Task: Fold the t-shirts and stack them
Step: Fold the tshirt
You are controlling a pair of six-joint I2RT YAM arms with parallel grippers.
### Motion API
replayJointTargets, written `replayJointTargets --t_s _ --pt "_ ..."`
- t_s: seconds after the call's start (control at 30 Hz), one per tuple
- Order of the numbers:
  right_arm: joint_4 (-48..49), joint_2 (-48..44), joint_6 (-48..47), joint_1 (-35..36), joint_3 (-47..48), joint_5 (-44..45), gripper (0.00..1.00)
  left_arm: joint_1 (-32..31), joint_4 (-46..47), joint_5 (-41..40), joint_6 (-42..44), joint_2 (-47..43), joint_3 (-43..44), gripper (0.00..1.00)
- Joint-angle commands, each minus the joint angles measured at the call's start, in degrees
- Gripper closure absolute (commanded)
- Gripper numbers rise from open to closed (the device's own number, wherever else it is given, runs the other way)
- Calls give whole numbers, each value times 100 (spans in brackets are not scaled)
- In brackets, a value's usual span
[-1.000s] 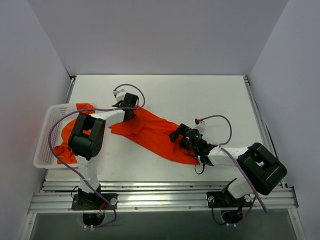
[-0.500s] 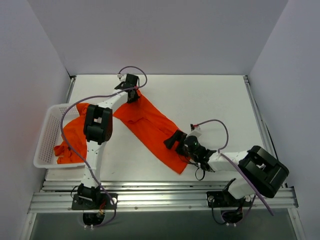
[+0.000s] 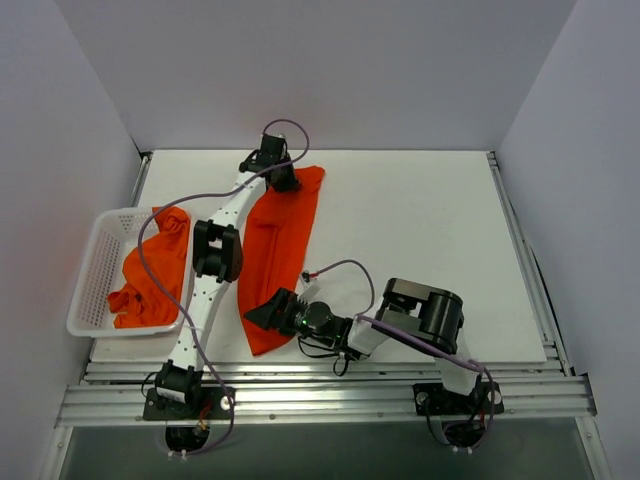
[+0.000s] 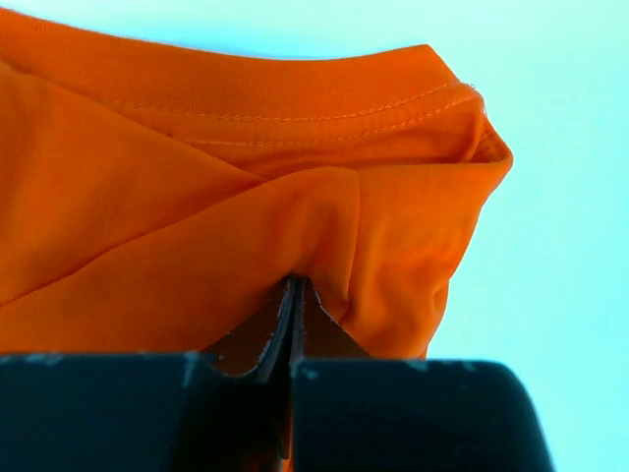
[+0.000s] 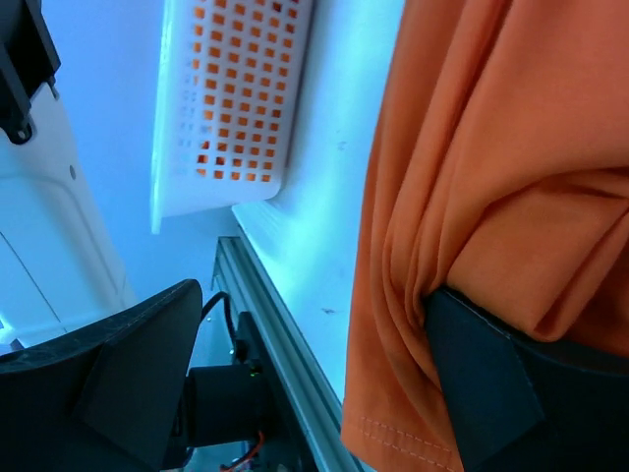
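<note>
One orange-red t-shirt [image 3: 275, 240] lies in a long bunched strip on the white table, running from the far middle to the near edge. My left gripper [image 3: 285, 181] is stretched out to its far end and is shut on a fold near the collar hem [image 4: 295, 287]. At the strip's near end my right gripper [image 3: 262, 314] stands open. The t-shirt [image 5: 472, 147] drapes over its right finger [image 5: 491, 383] and hangs partly into the gap. A second t-shirt [image 3: 150, 280] lies crumpled in the basket.
The white perforated basket [image 3: 95, 250] stands at the left edge of the table, and its wall [image 5: 236, 98] is close to my right gripper. The aluminium rail [image 5: 285, 354] runs along the near table edge just under the shirt's hem. Grey walls close in three sides.
My left arm reached toward the back, pulling the shirt's far end with it. The right gripper swept left along the near edge. The shirt swung from a diagonal to nearly front-to-back.
</note>
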Motion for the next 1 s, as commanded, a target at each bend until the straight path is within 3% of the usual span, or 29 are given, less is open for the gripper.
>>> replayJointTargets --t_s 0.0,0.17,0.27,0.4,0.53,0.63,0.67,0.77,0.87,0.97 --pt "-1981 809 145 341 -325 -324 9 -99 726 1068 335 -198 -617 95" --pt "-3165 248 -30 508 -194 763 8 -108 974 1175 511 -647 -857 95" --pt "-4936 -506 -48 789 105 1676 5 -108 1052 1070 485 -849 -849 94" --pt "-7172 -1211 591 1473 650 2985 1 -99 1052 902 398 -990 -612 93" --pt "-9272 -1862 2108 2386 1080 4286 0 -64 1184 1095 257 -1340 -488 91" --pt "-10872 -2170 2885 2888 1519 4982 1 -11 1289 1192 239 -1997 -602 81" --pt "-11572 -2257 3340 3004 1634 5133 1 24 1307 1175 274 -2201 -646 70" --pt "-12524 -2293 3747 3189 2056 5530 1 94 1220 964 493 -3001 -778 50" --pt "-13254 -2302 3915 3224 2539 5959 1 173 755 674 521 -3652 -874 46" --pt "-13784 -2425 3951 3207 3075 6643 2 200 446 507 503 -4346 -1628 47"
